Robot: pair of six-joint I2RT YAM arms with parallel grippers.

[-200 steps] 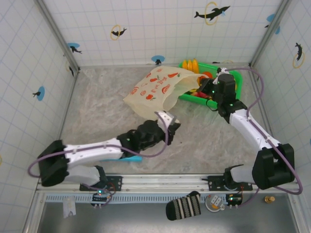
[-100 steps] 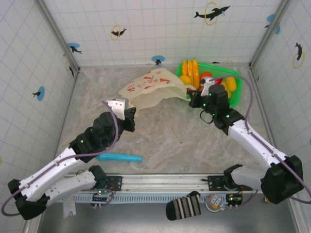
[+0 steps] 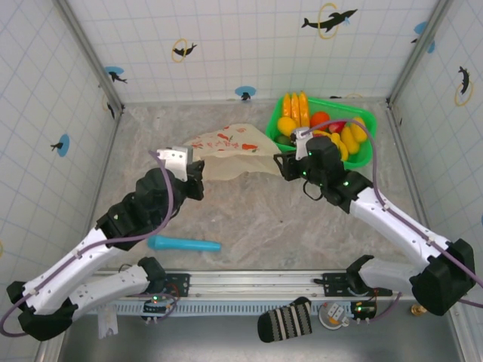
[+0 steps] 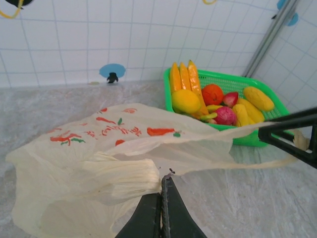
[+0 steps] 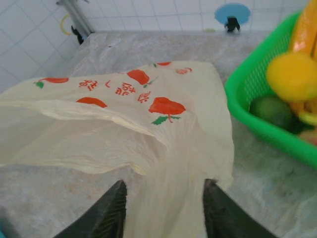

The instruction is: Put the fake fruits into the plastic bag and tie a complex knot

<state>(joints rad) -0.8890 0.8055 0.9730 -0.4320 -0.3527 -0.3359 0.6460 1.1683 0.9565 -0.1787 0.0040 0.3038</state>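
Note:
The plastic bag, cream with red prints, hangs stretched in the air between both arms. My left gripper is shut on its bunched left handle, with the jaws pressed together. My right gripper stands open at the bag's right end. The other handle lies loose between its spread fingers. Those black fingers also reach in at the right of the left wrist view. The fake fruits sit in the green basket: bananas, yellow and orange rounds, red pieces.
The green basket stands at the back right, just behind the right gripper; its rim is close to the bag. A blue tube lies near the front, under the left arm. Tiled walls enclose the table.
The left arm swung from the middle to the left, pulling the bag's handle along and stretching the bag. The right gripper came left from above the basket and opened.

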